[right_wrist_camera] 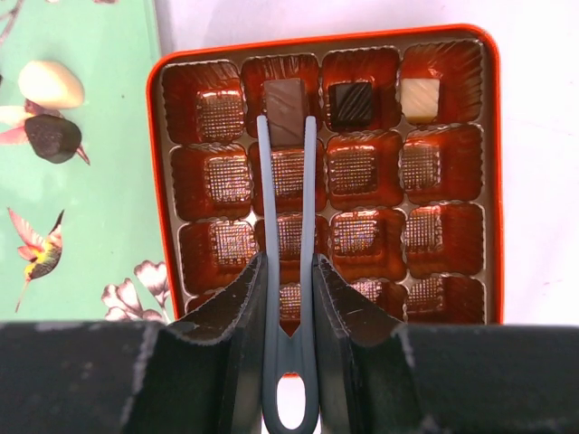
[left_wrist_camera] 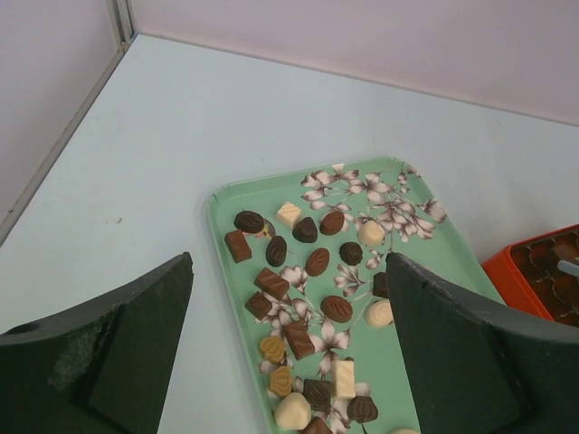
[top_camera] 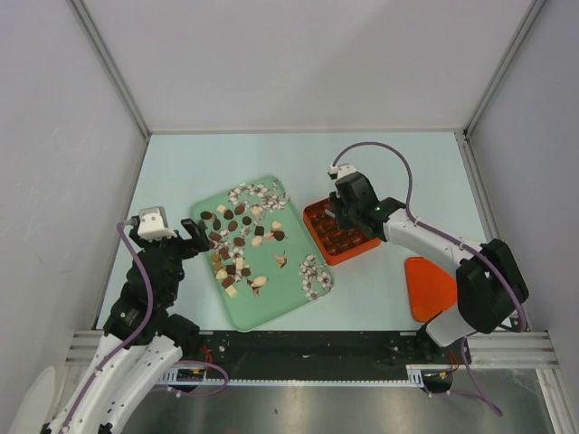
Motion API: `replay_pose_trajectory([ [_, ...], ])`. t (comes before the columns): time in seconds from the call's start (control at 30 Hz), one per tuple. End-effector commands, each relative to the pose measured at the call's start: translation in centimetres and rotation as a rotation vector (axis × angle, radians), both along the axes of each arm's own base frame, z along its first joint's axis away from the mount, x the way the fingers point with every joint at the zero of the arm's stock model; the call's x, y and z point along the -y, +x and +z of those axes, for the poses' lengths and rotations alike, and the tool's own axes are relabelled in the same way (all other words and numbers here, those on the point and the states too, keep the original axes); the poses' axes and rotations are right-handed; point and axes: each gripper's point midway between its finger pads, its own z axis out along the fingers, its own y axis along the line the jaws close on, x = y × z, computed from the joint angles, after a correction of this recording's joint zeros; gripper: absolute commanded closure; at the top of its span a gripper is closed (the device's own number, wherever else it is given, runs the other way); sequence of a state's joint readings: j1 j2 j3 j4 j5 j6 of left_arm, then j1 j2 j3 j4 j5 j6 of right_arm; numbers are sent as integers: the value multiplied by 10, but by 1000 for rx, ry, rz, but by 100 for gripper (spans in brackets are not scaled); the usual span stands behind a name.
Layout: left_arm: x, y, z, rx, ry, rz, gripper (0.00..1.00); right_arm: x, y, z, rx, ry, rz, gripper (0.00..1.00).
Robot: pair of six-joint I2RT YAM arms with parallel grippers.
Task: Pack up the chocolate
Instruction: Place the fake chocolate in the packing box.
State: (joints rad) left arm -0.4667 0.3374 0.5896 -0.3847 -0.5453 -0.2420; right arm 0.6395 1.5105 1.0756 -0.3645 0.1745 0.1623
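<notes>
Many chocolate pieces [top_camera: 237, 244], dark, light brown and cream, lie scattered on a green floral tray [top_camera: 289, 289]; they also show in the left wrist view [left_wrist_camera: 308, 298]. My left gripper [top_camera: 194, 237] is open and empty over the tray's left edge [left_wrist_camera: 220, 271]. My right gripper [right_wrist_camera: 288, 271] is shut on grey tongs [right_wrist_camera: 287, 199] above the orange box [right_wrist_camera: 317, 38]. The tong tips straddle a brown rectangular chocolate [right_wrist_camera: 286, 98] in the far row's second cell. A dark square piece [right_wrist_camera: 351, 101] and a cream piece [right_wrist_camera: 421, 98] fill the two cells to its right.
The box [top_camera: 312, 221] sits just right of the tray. An orange lid [top_camera: 430, 287] lies on the table at the front right. White walls with metal posts close in the pale blue table on three sides.
</notes>
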Motion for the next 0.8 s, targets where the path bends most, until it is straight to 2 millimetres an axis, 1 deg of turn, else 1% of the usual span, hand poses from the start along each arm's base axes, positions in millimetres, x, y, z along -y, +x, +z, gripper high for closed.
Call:
replay_pose_trajectory([
  [0.0,-2,1,4,16,14,-1,8,-7,8,-6,11,30,6,98],
  [0.1,-2,1,4,16,14,0,8,-6,11,-14,3,28,1,97],
  [0.17,-2,2,3,12,16,2,8,-6,12,-16,8,32,0,97],
  [0.3,-2,2,3,12,16,2,8,-8,13,-16,21,36,6,88],
  [0.4,-2,2,3,10,16,2,8,-6,14,-16,28,34,0,87],
  [0.47,-2,2,2,9,17,2,8,-6,14,-13,36,38,-3,84],
  [0.5,-2,2,2,9,17,2,8,-5,14,-12,39,42,-4,80],
  [0.53,-2,2,3,12,16,2,8,-5,14,-10,43,48,-7,79],
  [0.6,-2,2,2,9,17,3,8,-5,14,-2,62,63,-13,77],
  [0.67,-3,2,2,9,17,5,8,-4,15,7,84,75,-18,76],
  [0.77,-2,2,2,8,18,5,8,-2,14,15,100,83,-24,75],
])
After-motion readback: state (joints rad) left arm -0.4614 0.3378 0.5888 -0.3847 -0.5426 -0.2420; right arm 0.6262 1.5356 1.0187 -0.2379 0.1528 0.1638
